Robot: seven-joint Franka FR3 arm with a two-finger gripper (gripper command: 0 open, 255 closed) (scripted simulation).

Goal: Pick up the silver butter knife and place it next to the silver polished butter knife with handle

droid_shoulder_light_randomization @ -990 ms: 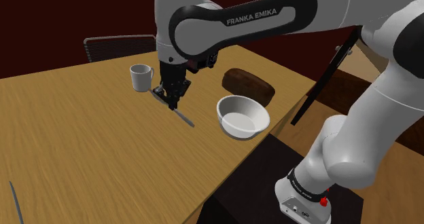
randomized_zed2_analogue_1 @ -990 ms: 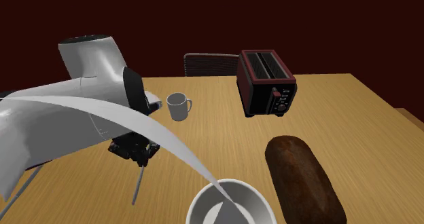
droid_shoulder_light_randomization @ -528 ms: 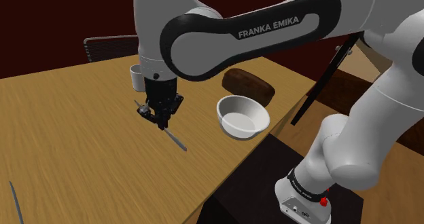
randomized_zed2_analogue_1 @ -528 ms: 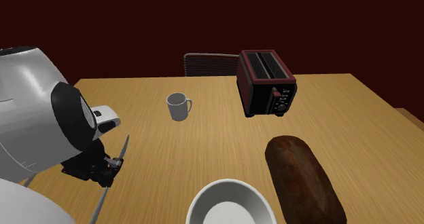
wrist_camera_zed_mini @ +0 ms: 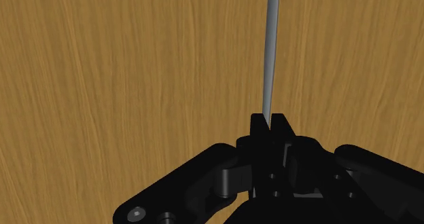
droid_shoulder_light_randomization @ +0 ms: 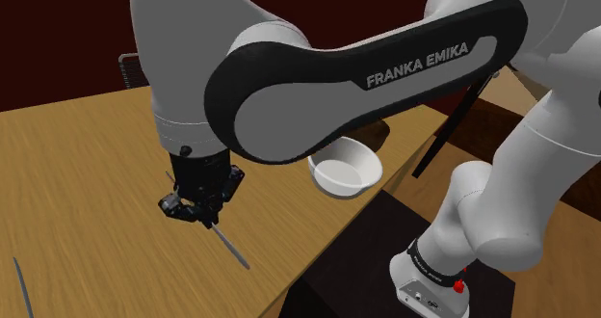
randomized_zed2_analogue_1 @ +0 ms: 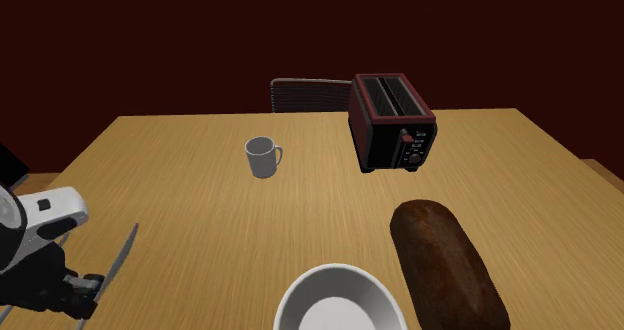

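FRANKA EMIKA stands on the arm [droid_shoulder_light_randomization: 419, 64].

The black claw [wrist_camera_zed_mini: 270, 123] clamps the middle of a thin grey knife [wrist_camera_zed_mini: 272, 53] between its closed fingertips. The knife runs straight out from the claw, over the bench [wrist_camera_zed_mini: 122, 73], whose wood grain runs along the knife.

A white handled mug [randomized_zed2_analogue_1: 263, 157], a dark red two-slot toaster [randomized_zed2_analogue_1: 392, 121], a brown oblong loaf [randomized_zed2_analogue_1: 447, 263] and a round white bowl [randomized_zed2_analogue_1: 340, 303] are set apart on the light wooden table [randomized_zed2_analogue_1: 200, 213].
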